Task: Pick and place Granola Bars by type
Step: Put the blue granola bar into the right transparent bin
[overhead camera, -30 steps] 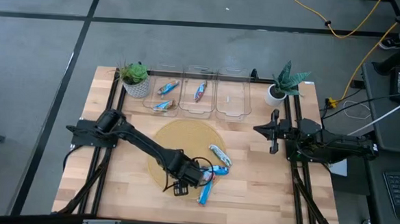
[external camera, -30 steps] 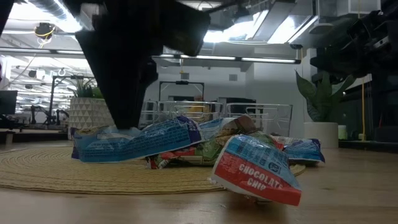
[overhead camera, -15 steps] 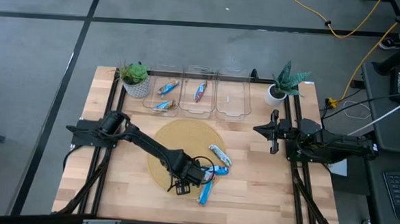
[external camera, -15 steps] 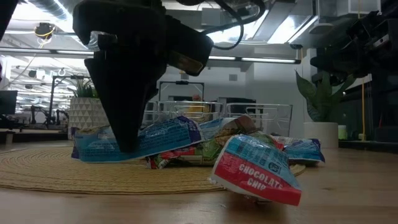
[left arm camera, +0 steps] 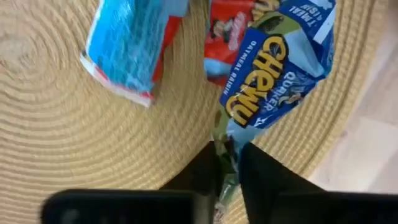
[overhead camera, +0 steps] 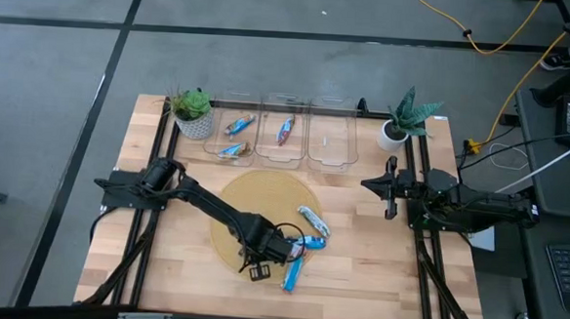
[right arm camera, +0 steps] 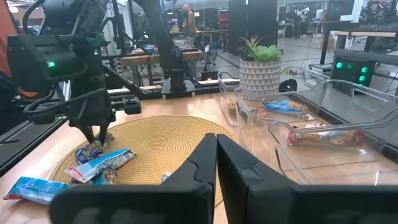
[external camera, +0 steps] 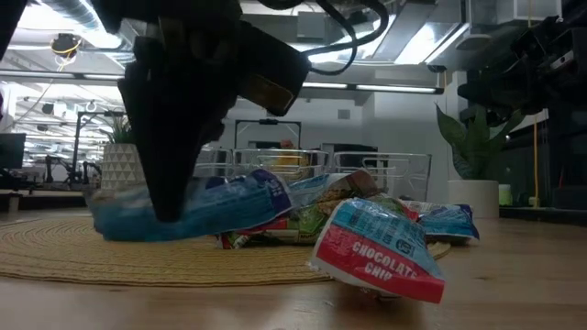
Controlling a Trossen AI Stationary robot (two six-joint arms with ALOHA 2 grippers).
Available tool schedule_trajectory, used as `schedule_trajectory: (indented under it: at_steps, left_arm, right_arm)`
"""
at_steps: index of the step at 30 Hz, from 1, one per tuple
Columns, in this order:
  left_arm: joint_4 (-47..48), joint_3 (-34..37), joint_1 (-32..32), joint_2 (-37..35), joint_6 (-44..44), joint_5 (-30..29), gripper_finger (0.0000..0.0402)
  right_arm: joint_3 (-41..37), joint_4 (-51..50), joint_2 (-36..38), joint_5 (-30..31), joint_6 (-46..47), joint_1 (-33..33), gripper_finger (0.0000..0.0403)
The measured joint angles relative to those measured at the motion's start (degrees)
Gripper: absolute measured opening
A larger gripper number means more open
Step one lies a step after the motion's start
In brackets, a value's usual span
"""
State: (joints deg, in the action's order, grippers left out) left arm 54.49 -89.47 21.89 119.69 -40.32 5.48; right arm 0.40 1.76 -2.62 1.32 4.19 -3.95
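Observation:
Several Granola Bars lie heaped at the near right rim of a round woven mat [overhead camera: 263, 202]. My left gripper [overhead camera: 260, 254] points down over the mat's near edge and is shut on a blue "Chewy" bar [left arm camera: 273, 68]. Beside that bar lie another blue bar [left arm camera: 127, 53] and a red one [left arm camera: 227, 31]. A red "Chocolate Chip" bar [external camera: 381, 252] lies on the wood just off the mat. My right gripper [overhead camera: 391, 189] waits shut at the table's right side, away from the bars. My left gripper pinches the crimped end of the blue bar's wrapper [left arm camera: 225, 146] between its two fingers. The fingers come from above, pointing down. The bar [external camera: 197, 206] lies about level, stretching away from the fingers, its other end against the heap of bars.
Three clear bins stand in a row at the far edge: the left one [overhead camera: 230, 137] holds two bars, the middle one [overhead camera: 284, 140] one bar, the right one [overhead camera: 331, 142] shows none. Potted plants stand at the far left [overhead camera: 192, 111] and far right [overhead camera: 402, 122].
My left gripper has sunk slightly onto the heap and shut its fingers on the blue bar's end. In the low view that bar's held end has shifted a little sideways under the gripper; the rest of the heap has stayed in place.

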Motion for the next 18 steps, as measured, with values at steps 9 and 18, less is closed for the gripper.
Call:
schedule_trajectory:
  at_steps: [9, 18]
  left_arm:
    - [5.0, -1.1, -0.1, -8.7, -4.9, -7.8, 0.0017]
    - [4.7, -4.0, -2.2, -23.8, -8.3, -31.5, 0.0009]
  right_arm:
    - [0.0, 0.1, 0.0, 0.0, 0.0, 0.0, 0.0016]
    - [0.0, 1.6, 0.0, 0.1, 0.0, 0.0, 0.0016]
